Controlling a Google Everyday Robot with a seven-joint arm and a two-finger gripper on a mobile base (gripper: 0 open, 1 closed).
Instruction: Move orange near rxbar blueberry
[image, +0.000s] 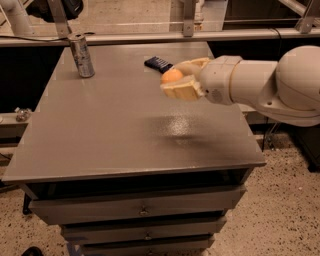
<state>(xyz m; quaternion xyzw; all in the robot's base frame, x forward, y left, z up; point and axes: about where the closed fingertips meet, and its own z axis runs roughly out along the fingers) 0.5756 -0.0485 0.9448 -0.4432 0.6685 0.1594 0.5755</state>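
The orange (171, 76) is a small round bright orange fruit held between my gripper's cream-coloured fingers (181, 90), above the grey table (115, 130). My gripper (176, 78) is shut on it, at the right of the table's far half, coming in from the right on a bulky white arm (265, 87). The rxbar blueberry (158, 63) is a flat dark navy bar lying on the table just beyond and left of the orange; its right end is hidden behind my fingers.
A tall silver can (82, 55) stands at the table's far left. A metal rail (150, 37) runs behind the table. Drawers (142, 210) sit under the tabletop. Speckled floor lies to the right.
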